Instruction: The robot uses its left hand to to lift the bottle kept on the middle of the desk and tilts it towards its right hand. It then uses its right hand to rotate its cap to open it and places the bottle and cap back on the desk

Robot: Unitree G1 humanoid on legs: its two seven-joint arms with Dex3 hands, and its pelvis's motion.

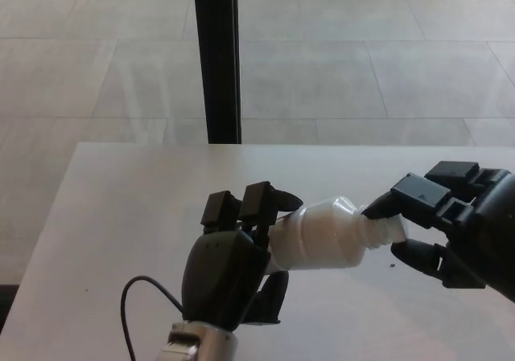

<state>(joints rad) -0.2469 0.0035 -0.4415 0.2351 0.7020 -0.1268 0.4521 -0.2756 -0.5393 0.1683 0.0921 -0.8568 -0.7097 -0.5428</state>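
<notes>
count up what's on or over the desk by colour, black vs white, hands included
black: 3 - left hand, right hand, cable
white: 2 - bottle, its cap between the right hand's fingers
total: 5

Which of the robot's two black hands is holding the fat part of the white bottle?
The left hand wraps the white plastic bottle around its wide body. The right hand only pinches the small cap end.
</notes>
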